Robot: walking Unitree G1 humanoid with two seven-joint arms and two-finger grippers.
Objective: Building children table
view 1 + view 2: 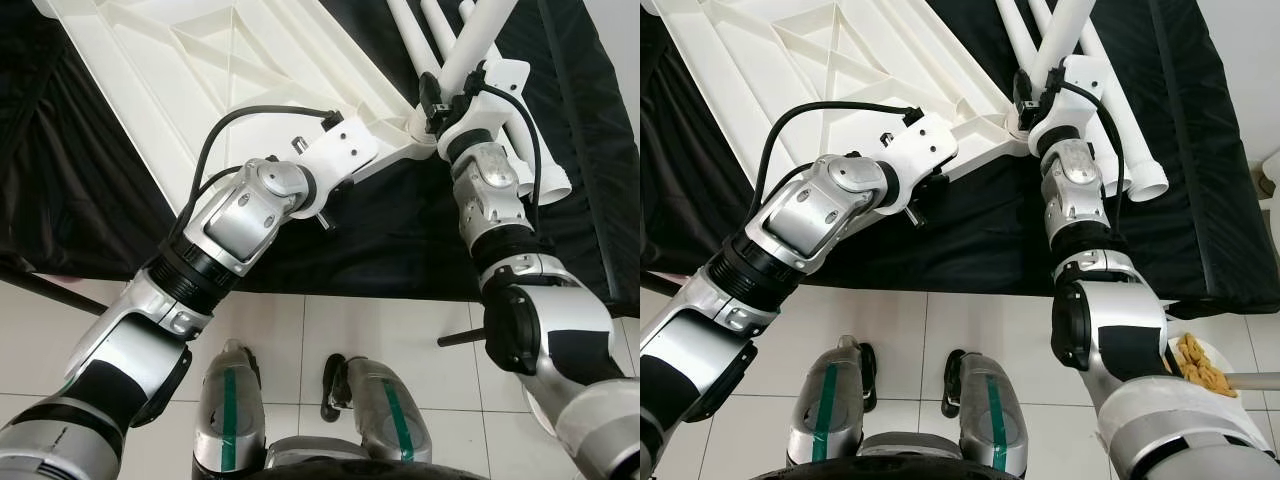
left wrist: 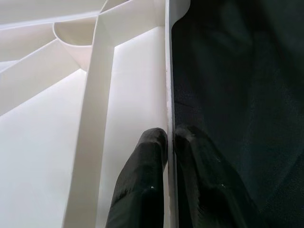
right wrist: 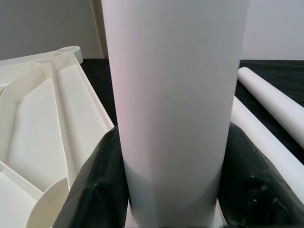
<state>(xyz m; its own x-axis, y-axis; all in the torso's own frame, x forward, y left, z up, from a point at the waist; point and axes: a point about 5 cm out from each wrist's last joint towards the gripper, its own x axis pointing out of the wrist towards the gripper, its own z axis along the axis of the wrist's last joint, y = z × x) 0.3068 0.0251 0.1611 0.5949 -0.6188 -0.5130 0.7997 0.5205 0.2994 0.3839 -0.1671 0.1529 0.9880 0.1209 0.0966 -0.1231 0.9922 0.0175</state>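
Your left gripper pinched the rim of the white tabletop, jaws clenched on it. Your right gripper grasped 1 white leg at the tabletop's corner.

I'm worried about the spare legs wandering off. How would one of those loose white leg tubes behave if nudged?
The loose leg tubes are smooth round cylinders lying flat on the black cloth, so one would probably roll sideways, though the cloth may slow it. They look like hollow plastic, so likely light and stiff. The smooth surface may slip in the jaws.
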